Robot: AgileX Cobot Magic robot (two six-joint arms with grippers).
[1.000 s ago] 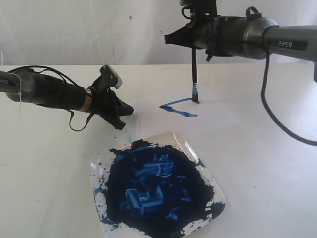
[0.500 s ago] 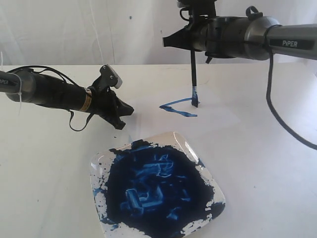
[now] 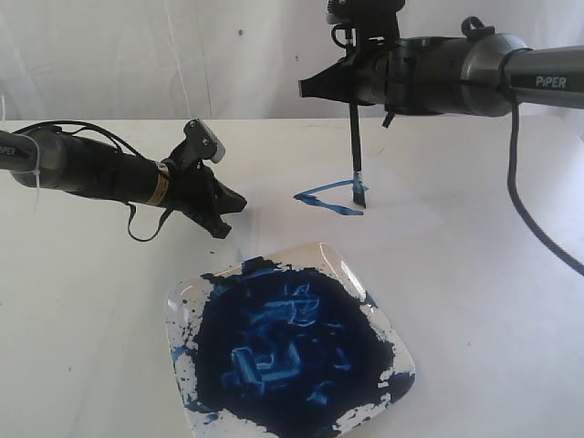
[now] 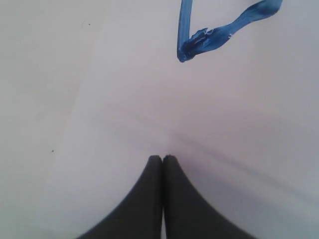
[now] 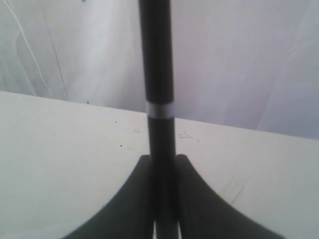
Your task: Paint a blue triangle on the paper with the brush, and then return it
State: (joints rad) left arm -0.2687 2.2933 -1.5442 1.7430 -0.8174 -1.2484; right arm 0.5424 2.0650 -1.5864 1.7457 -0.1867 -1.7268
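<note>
Clamping one brush, the right end effector touches it to one blue triangle. The left end effector, at the triangle's nine o'clock, has its jaws pressed together.

On my screen a square white plate sits on the white table, low in the exterior view. Dark blue paint covers most of it, with paler blue streaks through the middle and spatter on the bare corners. Behind the table hangs a creased white backdrop carrying a small dark speck, possibly a stain or a hole.
</note>
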